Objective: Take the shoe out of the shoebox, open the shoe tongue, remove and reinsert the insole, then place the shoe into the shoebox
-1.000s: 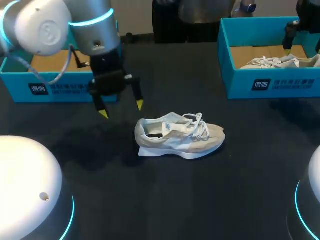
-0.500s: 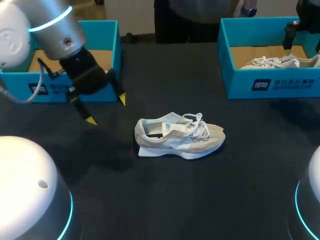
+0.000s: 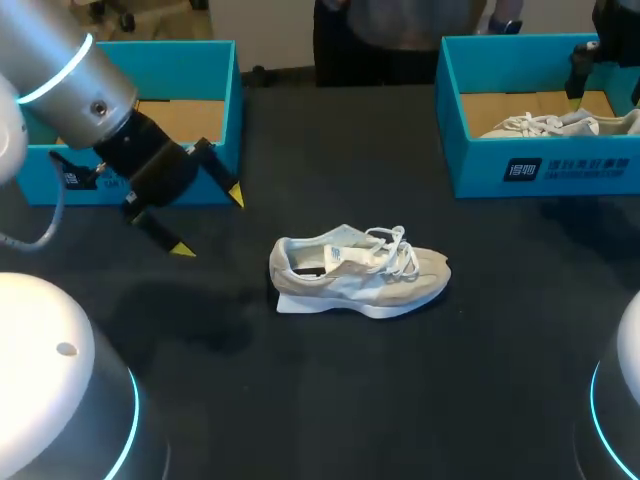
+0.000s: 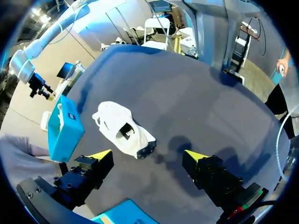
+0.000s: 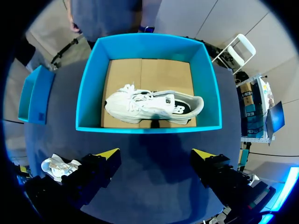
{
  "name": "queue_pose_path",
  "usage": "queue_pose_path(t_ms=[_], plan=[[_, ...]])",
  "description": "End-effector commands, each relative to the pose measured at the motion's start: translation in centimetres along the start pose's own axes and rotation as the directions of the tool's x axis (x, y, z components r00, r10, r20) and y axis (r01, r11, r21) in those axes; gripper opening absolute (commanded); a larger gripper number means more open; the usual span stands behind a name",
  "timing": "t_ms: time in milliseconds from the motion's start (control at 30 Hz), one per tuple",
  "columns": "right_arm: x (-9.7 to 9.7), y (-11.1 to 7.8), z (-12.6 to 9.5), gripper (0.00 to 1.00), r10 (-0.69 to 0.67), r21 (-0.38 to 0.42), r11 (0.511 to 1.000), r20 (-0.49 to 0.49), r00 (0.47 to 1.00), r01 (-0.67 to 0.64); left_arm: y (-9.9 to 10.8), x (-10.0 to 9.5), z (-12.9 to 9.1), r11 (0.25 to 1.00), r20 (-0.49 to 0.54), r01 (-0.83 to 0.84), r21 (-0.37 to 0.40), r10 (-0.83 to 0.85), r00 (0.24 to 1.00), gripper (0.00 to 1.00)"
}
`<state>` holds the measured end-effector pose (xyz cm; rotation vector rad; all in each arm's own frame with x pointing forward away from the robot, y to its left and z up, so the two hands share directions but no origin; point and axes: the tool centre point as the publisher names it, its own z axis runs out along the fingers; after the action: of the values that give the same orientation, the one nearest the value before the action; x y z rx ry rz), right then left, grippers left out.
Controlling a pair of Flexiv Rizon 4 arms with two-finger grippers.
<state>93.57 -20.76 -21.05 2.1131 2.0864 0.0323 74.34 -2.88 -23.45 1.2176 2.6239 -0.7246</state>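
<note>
A pale grey lace-up shoe point(image 3: 360, 272) stands upright on the black table, toe to the right; its tongue lies under the laces. My left gripper point(image 3: 209, 222) hangs open and empty to the shoe's left, tilted, near the left box. In the left wrist view the shoe point(image 4: 122, 130) lies ahead of the open gripper point(image 4: 148, 154), heel nearest. My right gripper point(image 5: 155, 153) is open and empty above the near wall of the right blue shoebox point(image 5: 147, 128), which holds a second white shoe point(image 5: 154, 105). The table's shoe point(image 5: 58, 167) shows beside the right gripper's finger.
A blue shoebox point(image 3: 225, 90) with a cardboard floor stands at the back left, close behind my left gripper. The right shoebox point(image 3: 540, 165) with the second shoe point(image 3: 560, 124) sits at the back right. My right arm point(image 3: 590, 60) hangs at that box's near side.
My left arm has swung left and back from beside the shoe's heel toward the left box, its gripper tilting. The shoe and right arm have not moved.
</note>
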Motion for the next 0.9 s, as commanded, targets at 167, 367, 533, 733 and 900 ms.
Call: queue_pose_path(t_ms=[167,367,533,733,900], plan=[[0.0,-0.1,0.0,1.00,0.001,-0.002,1.000,0.000,1.000,-0.001,1.8,1.1,0.5,0.978,-0.030,0.186,0.091,-0.184,0.982,1.00],[0.0,-0.1,0.0,1.00,0.001,-0.002,1.000,0.000,1.000,-0.001,3.4,1.0,0.4,0.888,0.012,0.406,0.216,-0.418,0.908,1.00],[0.0,-0.1,0.0,1.00,0.001,-0.002,1.000,0.000,1.000,-0.001,5.1,0.6,1.0,0.790,0.086,0.534,0.300,-0.580,0.810,1.00],[0.0,-0.1,0.0,1.00,0.001,-0.002,1.000,0.000,1.000,-0.001,5.6,1.2,1.6,0.694,0.159,0.610,0.382,-0.699,0.697,1.00],[0.0,-0.1,0.0,1.00,0.001,-0.002,1.000,0.000,1.000,-0.001,6.6,1.6,2.4,0.604,0.205,0.663,0.442,-0.788,0.581,1.00]])
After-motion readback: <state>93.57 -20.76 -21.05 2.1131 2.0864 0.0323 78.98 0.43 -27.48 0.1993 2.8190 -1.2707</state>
